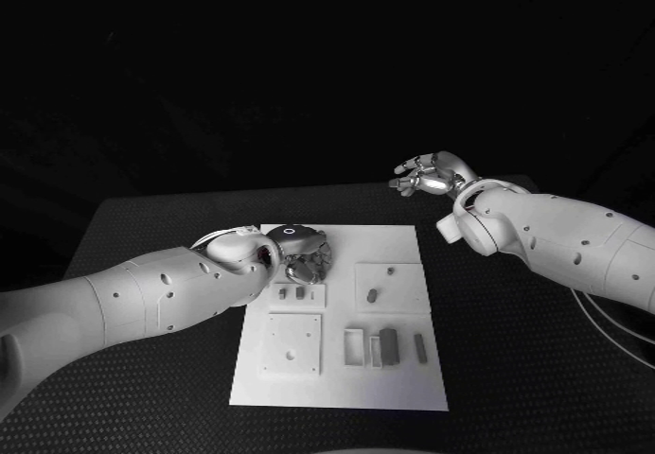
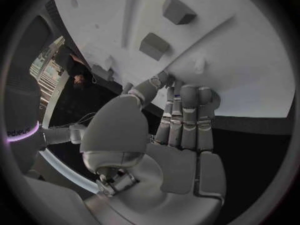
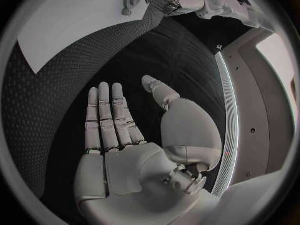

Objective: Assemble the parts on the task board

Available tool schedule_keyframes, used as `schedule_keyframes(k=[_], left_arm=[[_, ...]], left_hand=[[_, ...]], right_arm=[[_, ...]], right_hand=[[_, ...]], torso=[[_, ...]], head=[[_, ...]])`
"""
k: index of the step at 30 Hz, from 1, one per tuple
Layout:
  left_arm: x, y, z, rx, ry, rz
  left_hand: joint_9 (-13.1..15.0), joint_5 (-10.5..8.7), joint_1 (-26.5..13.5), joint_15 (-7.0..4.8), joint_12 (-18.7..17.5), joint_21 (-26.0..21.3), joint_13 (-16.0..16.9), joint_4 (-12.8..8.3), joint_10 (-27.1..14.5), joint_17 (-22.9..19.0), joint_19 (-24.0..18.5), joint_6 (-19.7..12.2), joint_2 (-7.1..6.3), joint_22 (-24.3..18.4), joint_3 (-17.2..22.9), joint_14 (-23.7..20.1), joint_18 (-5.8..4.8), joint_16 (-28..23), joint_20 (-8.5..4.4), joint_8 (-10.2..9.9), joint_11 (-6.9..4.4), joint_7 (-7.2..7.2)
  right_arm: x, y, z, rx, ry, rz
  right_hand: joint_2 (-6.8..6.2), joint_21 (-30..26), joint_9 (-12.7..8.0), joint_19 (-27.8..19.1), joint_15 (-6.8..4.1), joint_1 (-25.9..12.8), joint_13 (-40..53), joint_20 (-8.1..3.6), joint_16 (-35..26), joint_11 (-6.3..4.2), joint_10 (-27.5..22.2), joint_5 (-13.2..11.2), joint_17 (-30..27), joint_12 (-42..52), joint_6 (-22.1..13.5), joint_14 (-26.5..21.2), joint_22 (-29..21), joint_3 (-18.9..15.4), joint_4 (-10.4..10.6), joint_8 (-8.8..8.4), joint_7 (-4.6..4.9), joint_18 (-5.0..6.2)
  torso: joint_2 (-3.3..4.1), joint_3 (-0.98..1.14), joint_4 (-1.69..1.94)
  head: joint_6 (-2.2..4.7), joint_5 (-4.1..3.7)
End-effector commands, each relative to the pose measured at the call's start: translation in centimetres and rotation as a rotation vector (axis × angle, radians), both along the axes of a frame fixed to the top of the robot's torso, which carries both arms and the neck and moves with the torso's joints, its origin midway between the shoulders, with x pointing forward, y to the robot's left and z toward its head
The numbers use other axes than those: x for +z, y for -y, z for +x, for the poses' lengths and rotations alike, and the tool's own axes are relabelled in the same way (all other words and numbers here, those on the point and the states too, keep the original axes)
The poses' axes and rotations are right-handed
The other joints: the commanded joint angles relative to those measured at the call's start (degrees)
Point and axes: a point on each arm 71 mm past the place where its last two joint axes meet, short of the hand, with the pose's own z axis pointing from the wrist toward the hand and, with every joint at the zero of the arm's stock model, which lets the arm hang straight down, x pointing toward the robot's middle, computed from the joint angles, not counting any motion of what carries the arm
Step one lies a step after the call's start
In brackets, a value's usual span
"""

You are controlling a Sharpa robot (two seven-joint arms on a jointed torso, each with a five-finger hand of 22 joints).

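The fingers [image 2: 187,117] of the left hand [image 1: 303,263] lie straight and close together, their tips at the far-left part of the task board [image 1: 396,378]; whether they pinch anything, I cannot tell. Two grey parts [image 1: 291,293] lie just beside this hand, others [image 1: 388,344] nearer the front of the board. The right hand [image 1: 430,177] hangs beyond the board's far right corner, fingers [image 3: 106,117] stretched, thumb apart, holding nothing.
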Motion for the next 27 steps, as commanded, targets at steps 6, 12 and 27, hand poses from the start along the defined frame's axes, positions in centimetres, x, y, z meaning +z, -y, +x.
schedule_keyframes(k=[6, 12, 27], left_arm=[[-0.5, 0.4, -0.2, -0.020, -0.021, 0.013], [-0.8, 0.5, -0.2, -0.020, -0.027, 0.015], [-1.2, 0.6, -0.3, -0.036, -0.042, 0.051]], left_hand=[[-0.2, 0.21, -0.4, -0.06, -0.3, 0.5, -0.1, 0.3, 0.8, 0.2, 0.3, 0.3, 1.07, 1.3, 0.1, 0.8, 2.02, 0.6, -0.59, 0.4, -0.02, 0.15], [-0.4, 0.17, -0.6, -0.20, -0.4, 0.9, 0.0, 0.4, 1.2, 0.3, 0.4, 0.5, 1.92, 1.3, 0.2, 1.0, 2.10, 1.2, -0.69, 0.6, -0.16, 0.04], [-0.4, 0.21, -0.4, -1.36, 0.4, 2.3, 0.8, -0.4, 4.5, 0.6, 0.7, 3.2, 2.81, 1.2, 0.2, 1.9, 2.14, 3.2, -1.39, 2.2, -1.37, -1.06]], right_arm=[[0.0, -0.2, -0.1, 0.020, 0.003, 0.004], [0.0, -0.3, -0.1, 0.020, 0.003, 0.004], [0.0, -0.3, -0.1, 0.020, 0.003, 0.004]], right_hand=[[0.18, -0.3, -0.1, 0.4, 0.49, -0.2, -0.1, -0.09, -0.3, 4.32, -6.9, 0.2, 0.1, 0.2, 0.6, 0.1, 0.1, -0.1, 0.1, 0.32, 1.43, -0.65], [0.18, -0.3, -0.1, 0.4, 0.49, -0.2, -0.1, -0.09, -0.3, 4.32, -6.9, 0.2, 0.1, 0.2, 0.6, 0.1, 0.1, -0.1, 0.0, 0.33, 1.43, -0.64], [0.20, -0.4, -0.1, 0.4, 0.49, -0.2, -0.1, -0.09, -0.3, 4.32, -6.9, 0.2, 0.1, 0.2, 0.6, 0.1, 0.2, -0.1, 0.1, 0.35, 1.43, -0.64]], torso=[[0.03, 0.05, 0.02], [0.02, 0.02, -0.07], [-0.01, 0.02, 0.03]], head=[[-0.14, -0.19], [-0.21, -0.17], [-0.50, -0.46]])
